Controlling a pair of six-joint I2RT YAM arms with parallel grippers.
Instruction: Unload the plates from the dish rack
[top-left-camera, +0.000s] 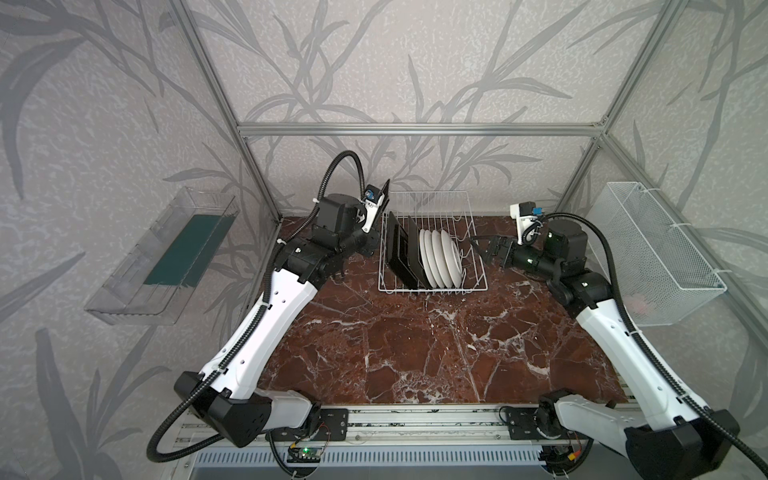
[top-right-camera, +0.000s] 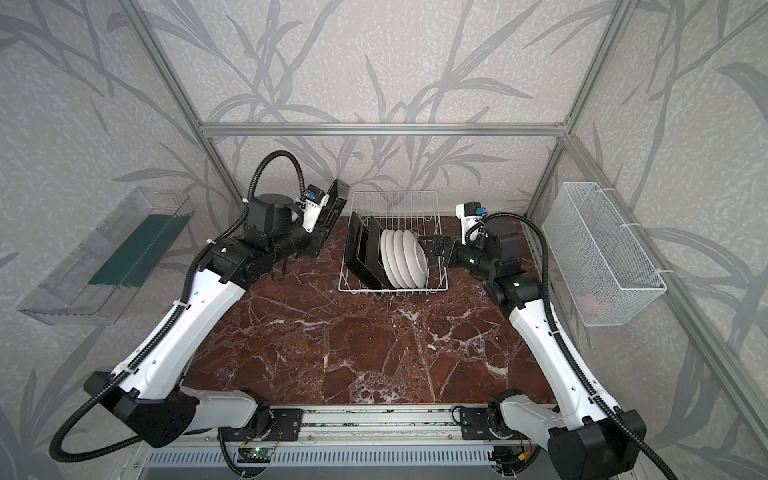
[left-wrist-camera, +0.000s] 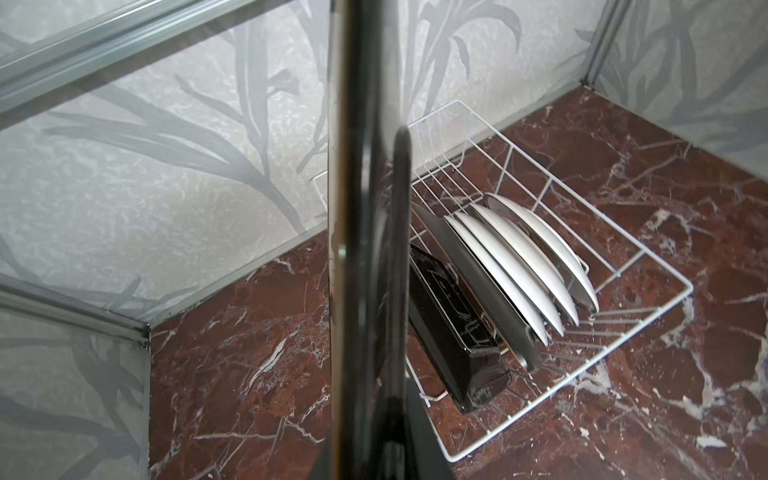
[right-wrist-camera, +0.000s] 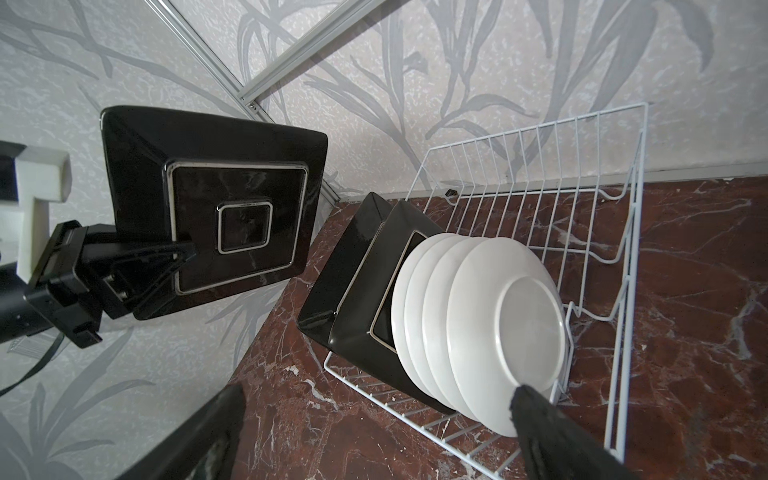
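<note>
As they lean, plates (top-left-camera: 440, 257) occupy the dish rack (top-left-camera: 432, 205).

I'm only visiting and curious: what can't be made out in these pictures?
- Fronts of the white round plates: the right wrist view shows backs; in both top views neighbours hide them.
- Top face of the held black square plate: edge-on and blurred in the left wrist view.
- Pink thing in the mesh basket: top views, too small, veiled by mesh.
</note>
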